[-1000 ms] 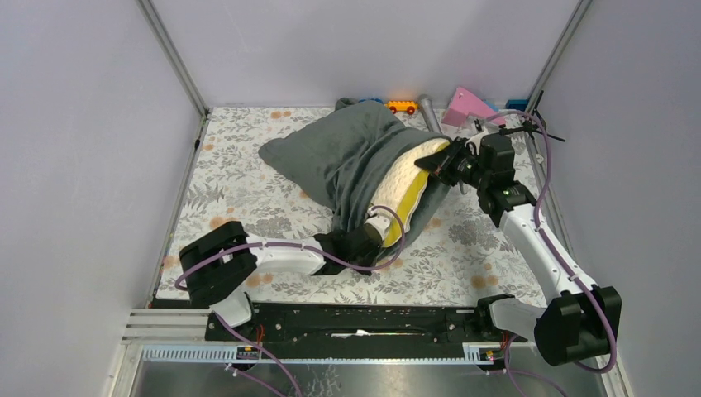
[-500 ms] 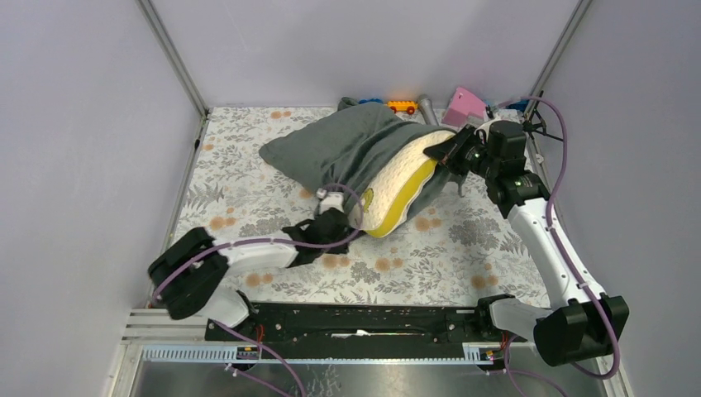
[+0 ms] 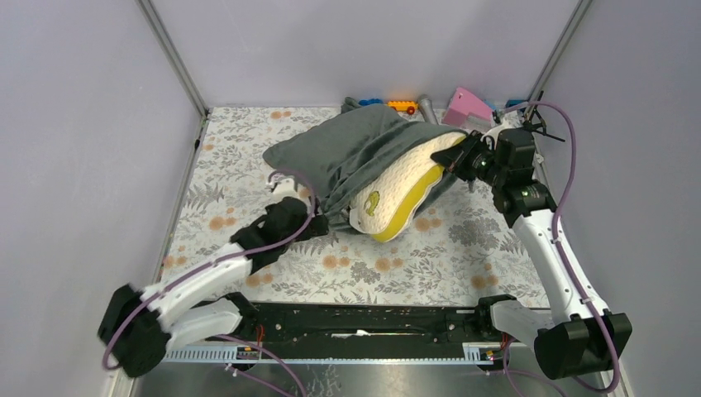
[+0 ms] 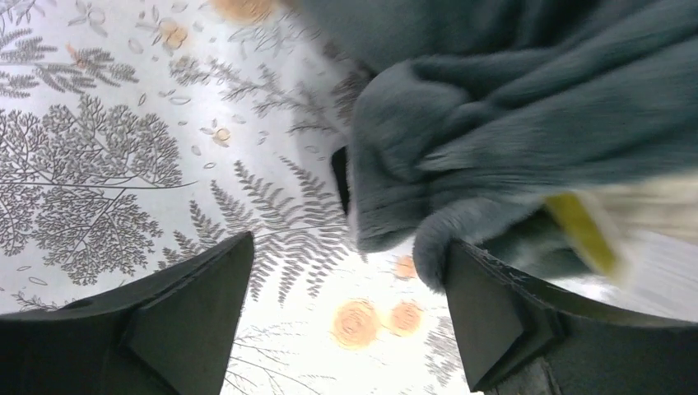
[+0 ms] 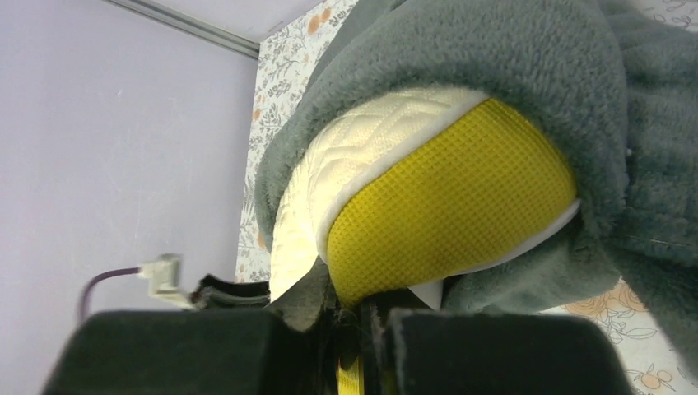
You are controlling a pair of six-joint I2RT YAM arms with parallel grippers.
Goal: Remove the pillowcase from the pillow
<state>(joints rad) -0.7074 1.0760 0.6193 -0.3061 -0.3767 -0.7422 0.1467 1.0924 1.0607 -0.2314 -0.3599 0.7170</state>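
**Overhead view.** The pillow [image 3: 395, 188] lies tilted on the floral table [image 3: 240, 157], at about 1 o'clock from its centre. Its cream face and yellow band are bared along the side facing 5 o'clock. The pillowcase [image 3: 351, 145] covers the rest, bunched toward 10 o'clock. The right gripper [image 3: 460, 157] is at the pillow's 2 o'clock corner. The left gripper [image 3: 317, 222] sits at the cover's hem, at 8 o'clock from the pillow.

**Left wrist view.** The left gripper [image 4: 347, 247] is released. Its jaws are spread wide with only tablecloth between them. A rolled fold of the pillowcase [image 4: 510, 115] hangs just beyond the tips at 1 o'clock, and a sliver of the pillow [image 4: 580, 226] shows at 3 o'clock.

**Right wrist view.** The right gripper [image 5: 355, 325] is clenched on the lower edge of the pillow [image 5: 444, 206], at the yellow band. The pillowcase [image 5: 486, 58] arches over it from 9 to 3 o'clock.

**Step in hand (judged).** This is a regrasp of the hem. The left jaws should advance toward 1 o'clock and bite plush only, clear of the yellow band. They should then draw toward 10 o'clock while the right arm anchors the pillow. A shallow pinch is likely to slip.
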